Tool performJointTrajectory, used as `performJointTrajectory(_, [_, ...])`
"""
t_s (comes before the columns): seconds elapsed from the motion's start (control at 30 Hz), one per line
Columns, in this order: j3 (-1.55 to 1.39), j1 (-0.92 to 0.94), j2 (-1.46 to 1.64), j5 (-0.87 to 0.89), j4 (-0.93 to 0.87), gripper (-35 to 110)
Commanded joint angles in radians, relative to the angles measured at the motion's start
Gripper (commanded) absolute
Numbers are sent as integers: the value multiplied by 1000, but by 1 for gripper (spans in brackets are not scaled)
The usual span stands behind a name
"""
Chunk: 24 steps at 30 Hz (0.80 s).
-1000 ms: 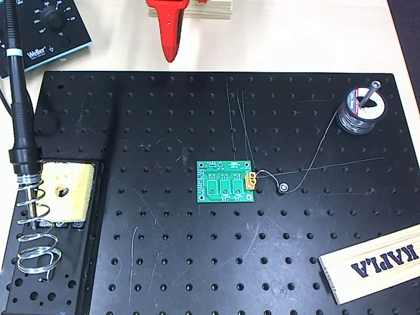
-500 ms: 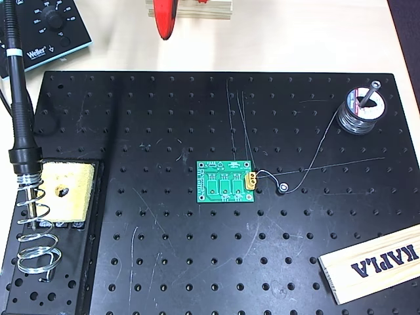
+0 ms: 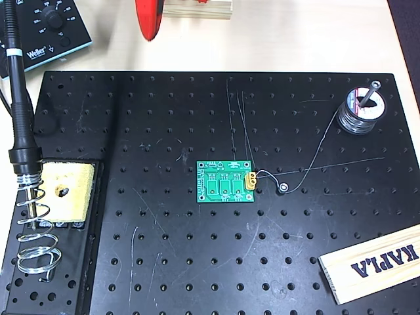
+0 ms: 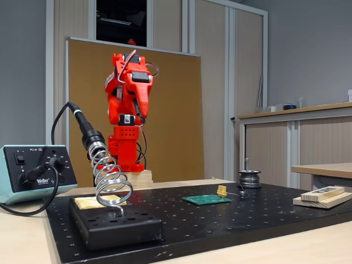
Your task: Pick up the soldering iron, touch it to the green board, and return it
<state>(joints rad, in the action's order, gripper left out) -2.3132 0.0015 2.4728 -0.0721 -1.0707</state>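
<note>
Your soldering iron (image 3: 18,98) is sitting parked in its coiled wire stand (image 3: 34,230) at the left edge of the overhead view, handle angling up and away, tip down inside the spring. In the fixed view the iron (image 4: 82,127) is leaning left out of the coil (image 4: 111,181), its black cable (image 4: 33,206) looping down to the Weller soldering station (image 4: 34,171). A yellow sponge (image 3: 63,191) is lying just beside the coil on the same black holder base (image 4: 115,223).

Near the middle of the black perforated plate (image 3: 197,262) your green board (image 3: 226,182) is lying flat, its yellow connector (image 3: 250,180) facing right in the overhead view. Thin solder wire (image 3: 315,157) is trailing from that connector side toward the solder spool (image 3: 361,110) at the plate's far right corner. A wooden block marked KAPLA (image 3: 374,262) is resting at the lower right.

Your red gripper (image 3: 149,18) is hanging folded above the table beyond the plate's far edge, well apart from iron and board. It is carrying nothing; its fingers are closed. In the fixed view the arm (image 4: 127,104) is standing tucked on its wooden base (image 4: 136,177).
</note>
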Motion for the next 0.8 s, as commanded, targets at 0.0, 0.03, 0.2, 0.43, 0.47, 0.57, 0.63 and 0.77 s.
performJointTrajectory(0.0, [84, 52, -103, 23, 109, 5])
performJointTrajectory(0.03, [94, 67, -144, 26, 149, 6])
performJointTrajectory(0.2, [101, 109, -305, -77, 382, 18])
performJointTrajectory(0.43, [130, 167, -443, -249, 551, 22])
performJointTrajectory(0.47, [135, 178, -456, -261, 557, 22])
performJointTrajectory(0.57, [150, 210, -480, -302, 560, 21])
performJointTrajectory(0.63, [155, 229, -491, -331, 558, 21])
performJointTrajectory(0.77, [150, 262, -506, -393, 569, 21])
